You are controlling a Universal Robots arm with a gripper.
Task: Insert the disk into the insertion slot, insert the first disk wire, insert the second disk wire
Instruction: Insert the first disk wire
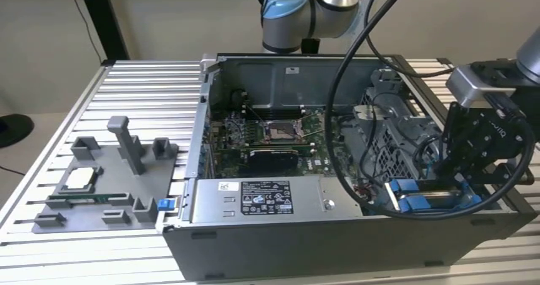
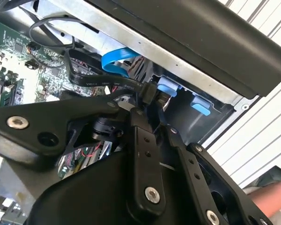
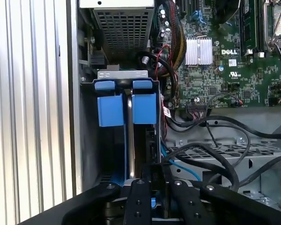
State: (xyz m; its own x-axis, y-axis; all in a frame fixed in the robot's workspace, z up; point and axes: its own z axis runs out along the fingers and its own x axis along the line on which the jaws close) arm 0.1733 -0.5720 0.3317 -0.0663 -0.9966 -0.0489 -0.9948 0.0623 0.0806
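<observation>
The disk (image 3: 129, 136) stands on edge inside the insertion slot (image 3: 119, 74), its blue frame tabs (image 3: 110, 110) showing at the slot's mouth. In the exterior view the disk's blue frame (image 1: 415, 201) sits in the case's front corner on the exterior view's right, with my gripper (image 1: 456, 181) right above it. My gripper (image 2: 147, 107) is shut on the black plug (image 2: 148, 91) of a flat black disk wire (image 2: 91, 77), held close to the disk's end. A blue disk wire (image 2: 116, 60) curves past beside it. My fingers (image 3: 139, 194) hang over the slot.
Black cables (image 3: 215, 161) loop across the drive cage beside the slot. The motherboard (image 1: 270, 133) and a grey box with a sticker (image 1: 262, 203) lie inside the case. A grey fixture tray (image 1: 101, 184) stands on the exterior view's left. A person's hand (image 2: 271, 199) is near the case.
</observation>
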